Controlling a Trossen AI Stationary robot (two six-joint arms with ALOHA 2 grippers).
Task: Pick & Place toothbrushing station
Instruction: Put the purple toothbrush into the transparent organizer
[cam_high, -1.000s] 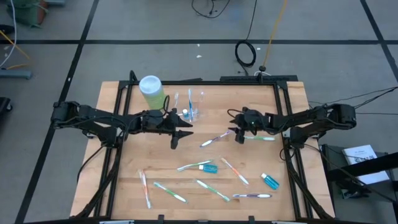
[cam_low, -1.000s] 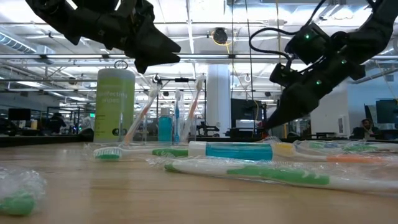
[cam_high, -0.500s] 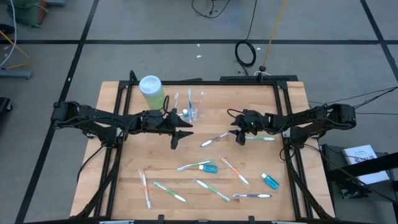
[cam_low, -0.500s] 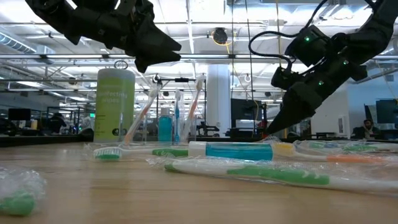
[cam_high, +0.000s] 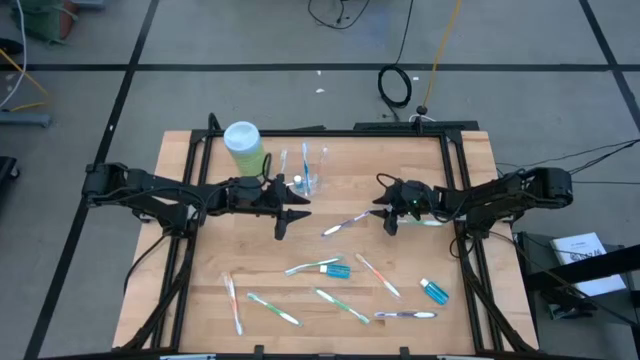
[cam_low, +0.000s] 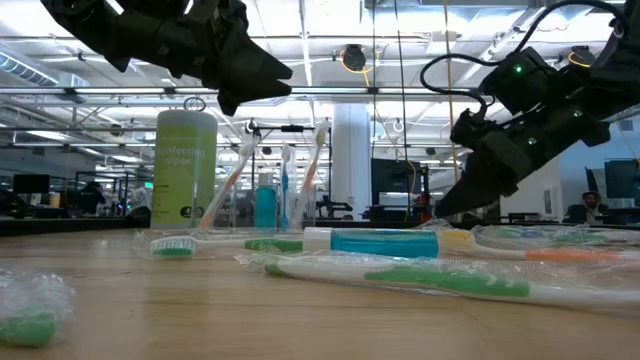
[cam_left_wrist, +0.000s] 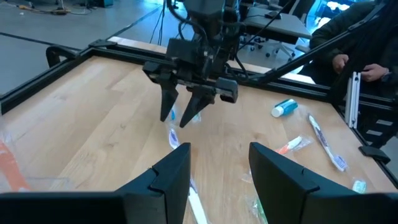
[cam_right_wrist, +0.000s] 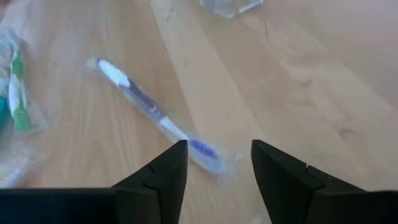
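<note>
A wrapped purple-and-white toothbrush (cam_right_wrist: 155, 115) lies flat on the wooden table (cam_high: 200, 300) near its middle, seen in the high view (cam_high: 345, 223) as a slanted sliver between the two arms. One end of it reaches almost into the gap of the right gripper (cam_right_wrist: 214, 163), whose two dark fingers stand apart with nothing between them; the brush is just ahead of the jaws, not inside them, and the fingertips sit low over the wood without touching it as far as can be told. In the high view that right gripper (cam_high: 392, 218) is just beside the brush's end, with a green-handled toothbrush (cam_high: 420, 222) lying under the arm behind it. Farther back stands the clear plastic cup (cam_high: 310, 180) with several brushes upright in it, beside the light-green bottle (cam_high: 243, 148) with a white cap. The left gripper (cam_high: 285, 217) hangs above the table near the cup, its fingers parted and empty, well apart from the purple brush. More wrapped toothbrushes (cam_high: 312, 267) and a blue toothpaste tube (cam_high: 435, 291) are scattered across the near part of the table.
</note>
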